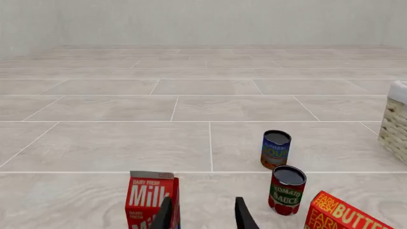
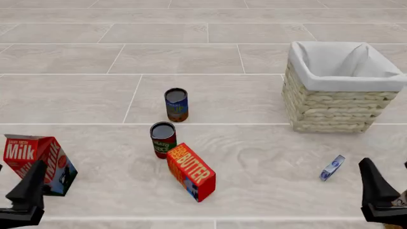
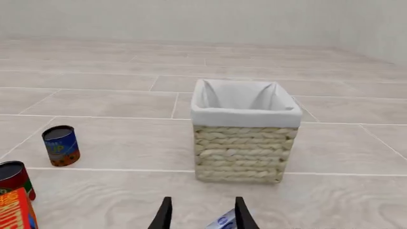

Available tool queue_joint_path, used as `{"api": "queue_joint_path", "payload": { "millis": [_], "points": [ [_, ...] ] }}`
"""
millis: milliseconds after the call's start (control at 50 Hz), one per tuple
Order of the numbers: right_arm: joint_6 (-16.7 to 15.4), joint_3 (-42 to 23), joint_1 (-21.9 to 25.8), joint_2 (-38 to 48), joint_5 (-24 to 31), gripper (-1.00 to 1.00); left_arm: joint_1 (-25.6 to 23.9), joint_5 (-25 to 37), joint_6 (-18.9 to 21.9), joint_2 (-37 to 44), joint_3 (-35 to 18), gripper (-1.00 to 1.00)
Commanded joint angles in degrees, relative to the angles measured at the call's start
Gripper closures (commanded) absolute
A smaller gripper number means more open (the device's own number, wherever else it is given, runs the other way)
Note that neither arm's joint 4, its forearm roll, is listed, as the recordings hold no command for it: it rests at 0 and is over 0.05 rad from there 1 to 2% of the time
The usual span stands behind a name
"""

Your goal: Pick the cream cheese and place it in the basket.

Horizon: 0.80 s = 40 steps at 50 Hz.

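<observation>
Front: right gripper (image 2: 388, 191) low at near edge, cheese (image 2: 332, 167) just ahead, tilted on floor; basket (image 2: 340, 88) beyond. Left gripper (image 2: 25, 191) by milk (image 2: 38, 162). Right wrist: fingers (image 3: 241, 214) apart, empty, cheese between tips. Left wrist: fingers parted, empty.

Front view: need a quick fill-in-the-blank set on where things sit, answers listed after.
1. The cream cheese lies nearest the ____ pincer, which is open.
2. The basket is lined with ____ cloth.
3. The butter box lies just in front of the ____ sauce can.
4. The milk carton stands by the ____ pincer.

Missing words: right; white; tomato; left
</observation>
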Motion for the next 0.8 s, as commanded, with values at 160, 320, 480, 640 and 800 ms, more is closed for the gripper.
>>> {"api": "queue_joint_path", "payload": {
  "millis": [160,320,480,640,800],
  "points": [
    [4.8,-4.0,-0.3,-2.9,7.0,-1.0,0.0,-0.1,0.0,0.3,-0.1,-1.0],
    [5.0,-5.5,-3.0,0.7,8.2,-1.0,0.0,-0.1,0.0,0.3,-0.1,-1.0],
    [6.0,-10.2,-2.8,7.3,10.2,-1.0,0.0,-0.1,0.0,0.3,-0.1,-1.0],
    [6.1,-15.0,-3.8,13.5,13.9,-1.0,0.0,-0.1,0.0,0.3,-0.2,-1.0],
    [9.3,-19.8,-4.7,19.2,19.1,-1.0,0.0,-0.1,0.0,0.3,-0.1,-1.0]
  ]
}}
